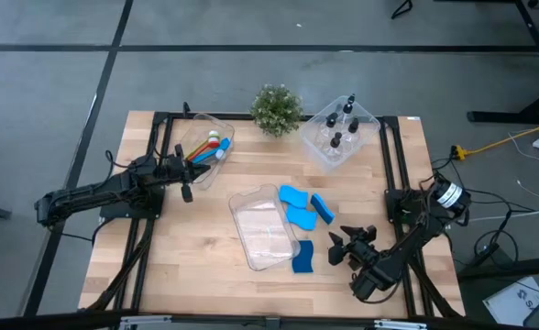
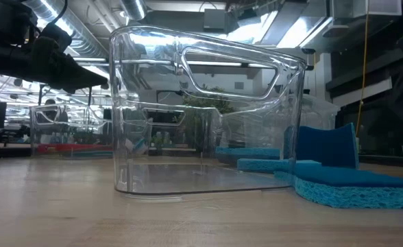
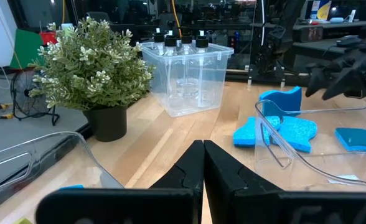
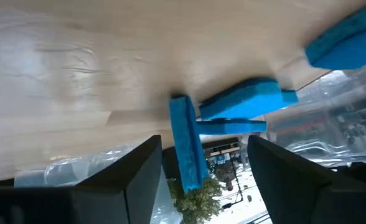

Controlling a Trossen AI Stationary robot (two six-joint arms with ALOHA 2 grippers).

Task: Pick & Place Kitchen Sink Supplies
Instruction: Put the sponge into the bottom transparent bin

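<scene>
My right gripper [image 1: 335, 248] is open near the table's near right. Just off its fingertips, in line with the gap between them [image 4: 205, 180], a blue sponge piece [image 1: 303, 258] [image 4: 186, 149] lies on the table beside the empty clear bin [image 1: 265, 229]; I see no touch. More blue sponge pieces [image 1: 297, 206] lie on the table to the right of that bin. Black-capped bottles [image 1: 341, 128] stand in a clear bin at the far right. Coloured brushes [image 1: 210, 148] lie in a clear bin at the far left. My left gripper [image 1: 189, 174] [image 3: 203, 168] waits shut and level beside that bin.
A small potted plant [image 1: 276, 108] stands at the far edge between the two far bins. Black frame rails [image 1: 390, 174] run along the table's left and right sides. Bare wood lies near the front edge, left of the empty bin [image 2: 201, 116].
</scene>
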